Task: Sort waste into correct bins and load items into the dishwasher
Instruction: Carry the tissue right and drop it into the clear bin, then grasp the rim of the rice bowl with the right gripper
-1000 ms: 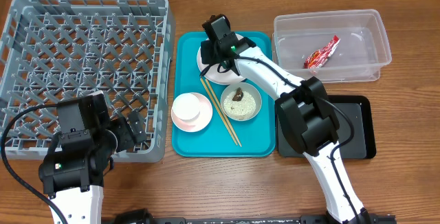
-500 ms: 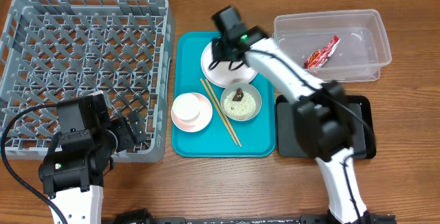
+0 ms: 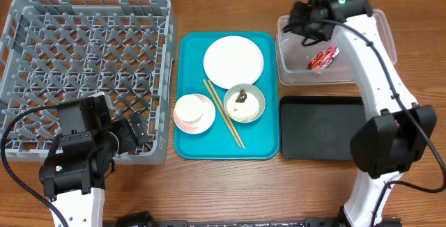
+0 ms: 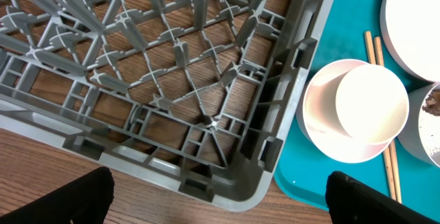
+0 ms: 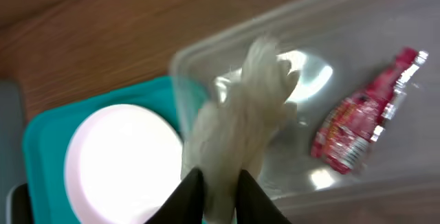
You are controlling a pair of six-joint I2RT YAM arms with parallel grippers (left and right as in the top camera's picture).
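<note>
Dish rack fills the far left corner of the tabletop. Teal tray lies mid-table, just beside the rack. Black tray sits toward the right edge, bare, with the clear tub behind it in the far right corner. On the teal tray: white plate at the far end; grey-green bowl holding rice and a brown lump; pink bowl with the white cup inside it; chopsticks lying between the two bowls. Red wrapper lies in the tub. Right gripper hangs over the tub's left end, fingers clamped on the white tissue. Left gripper sits at the rack's near right corner, fingers wide apart, holding nothing.
</note>
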